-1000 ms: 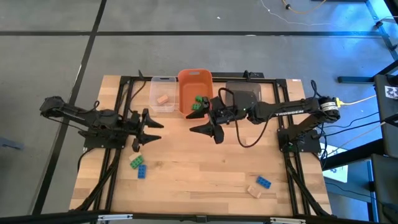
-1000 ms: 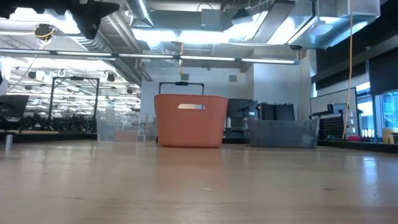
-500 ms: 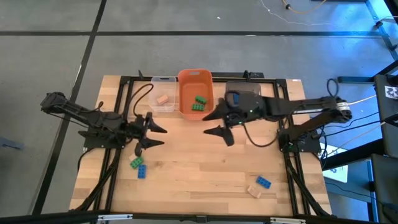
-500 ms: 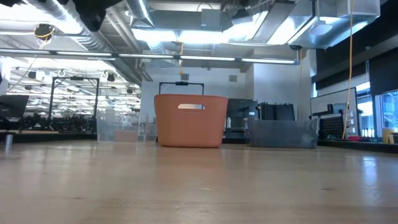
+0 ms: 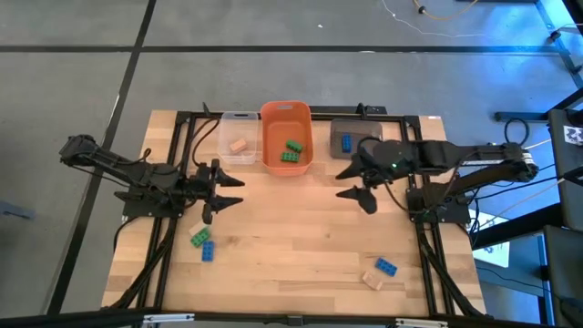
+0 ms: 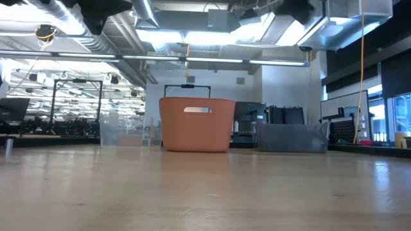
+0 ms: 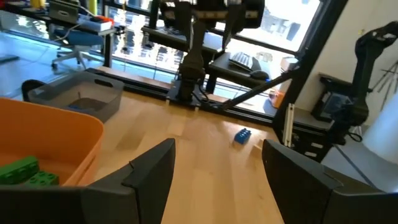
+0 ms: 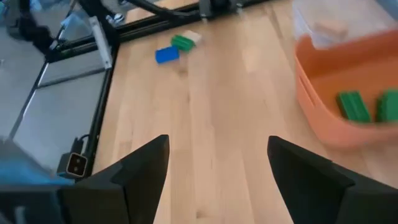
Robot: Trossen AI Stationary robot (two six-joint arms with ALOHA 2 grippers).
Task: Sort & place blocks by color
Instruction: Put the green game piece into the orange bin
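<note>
You have nine bricks in sight on the high view. Left to right: a green brick [image 5: 198, 236] and a blue brick [image 5: 207, 251] lie together on the table [image 5: 291, 237] near its left front, with a pale brick touching the green one that you cannot make out clearly. One tan brick [image 5: 238, 144] sits in the clear bin [image 5: 238, 137]. Two green bricks [image 5: 291, 151] lie in the orange bin [image 5: 286, 135]. One blue brick [image 5: 346, 142] lies in the grey bin [image 5: 356, 137]. Near the right front corner a second blue brick [image 5: 386, 266] lies just beside a tan brick [image 5: 373, 280].

That makes three bins in a row along the far edge: clear, orange, grey.

Your left pincer [image 5: 219, 189] hangs over the table's left side, just behind the green and blue pair, fingers spread wide and holding nothing. Your right pincer [image 5: 359, 185] hangs in front of the grey bin, fingers likewise apart and empty.

Black frame rails run along both sides of the table and a cable loops by the right arm. Nothing lies between either pincer and the loose bricks in front of it.
</note>
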